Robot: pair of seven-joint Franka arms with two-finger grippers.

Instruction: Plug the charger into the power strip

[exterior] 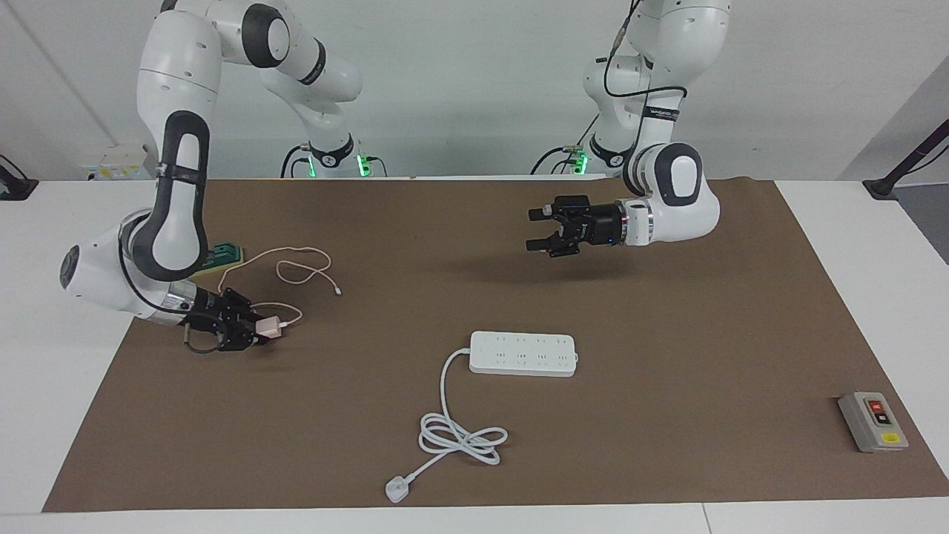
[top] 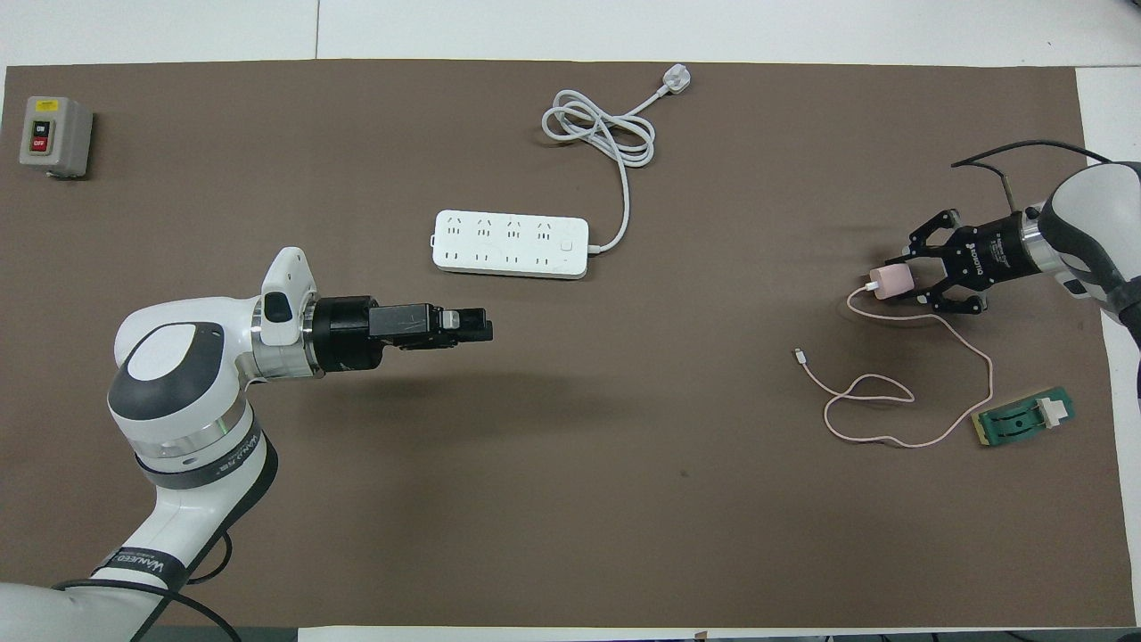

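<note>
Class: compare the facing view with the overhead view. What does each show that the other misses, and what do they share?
Facing only: the green base lights, and the left tool open and raised above the mat. Overhead only: the ON and OFF lettering on the grey box. Both: the right tool shut on the charger, the power strip and the green block.
</note>
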